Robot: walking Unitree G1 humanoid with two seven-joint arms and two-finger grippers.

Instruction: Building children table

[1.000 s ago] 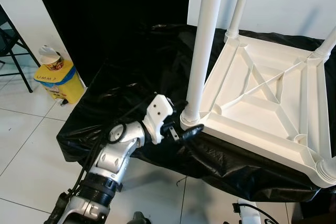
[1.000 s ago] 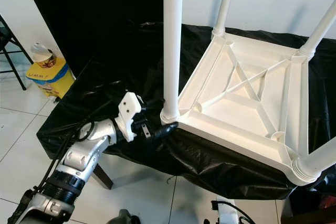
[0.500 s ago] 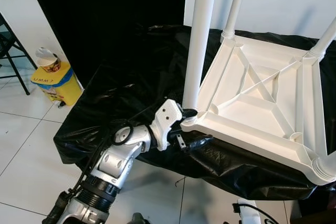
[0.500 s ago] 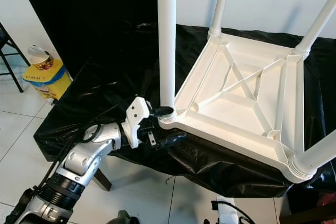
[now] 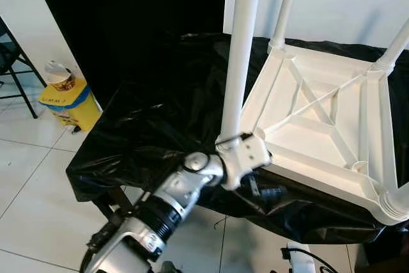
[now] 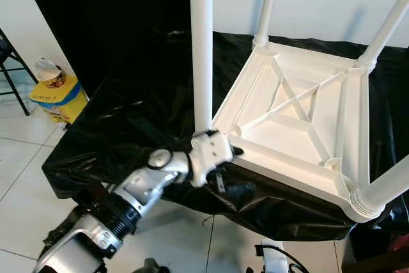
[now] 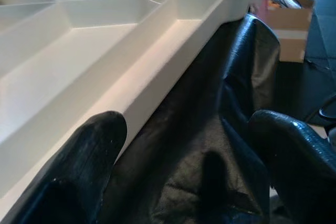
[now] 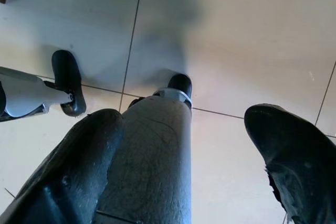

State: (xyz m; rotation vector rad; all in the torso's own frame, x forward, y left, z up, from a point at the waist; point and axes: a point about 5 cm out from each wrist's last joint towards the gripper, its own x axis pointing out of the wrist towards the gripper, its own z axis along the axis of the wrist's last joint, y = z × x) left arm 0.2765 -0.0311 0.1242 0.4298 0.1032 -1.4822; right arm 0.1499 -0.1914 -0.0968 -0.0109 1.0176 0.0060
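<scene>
The white children's table (image 5: 317, 172) lies upside down on a black sheet (image 5: 160, 113), its legs pointing up. The near left leg (image 5: 238, 62) rises from the near left corner. My left gripper (image 6: 235, 169) is at that corner, open. One finger sits at the near rim and the other lies lower, on the sheet. In the left wrist view the rim (image 7: 157, 40) runs just inside one finger (image 7: 89, 171) of the left gripper (image 7: 194, 166), with black sheet between the fingers. My right gripper (image 8: 184, 119) hangs open over the floor.
A yellow and blue bin (image 5: 64, 97) with a cup on top stands on the tiles at the left, beside a black folding chair (image 5: 13, 62). A cardboard box (image 7: 286, 24) sits past the table's near right corner. My own leg (image 8: 152, 156) and foot (image 8: 68, 80) are below the right gripper.
My left arm has moved to the right and down. Its gripper went from just left of the near leg's base to the table's corner and near rim.
</scene>
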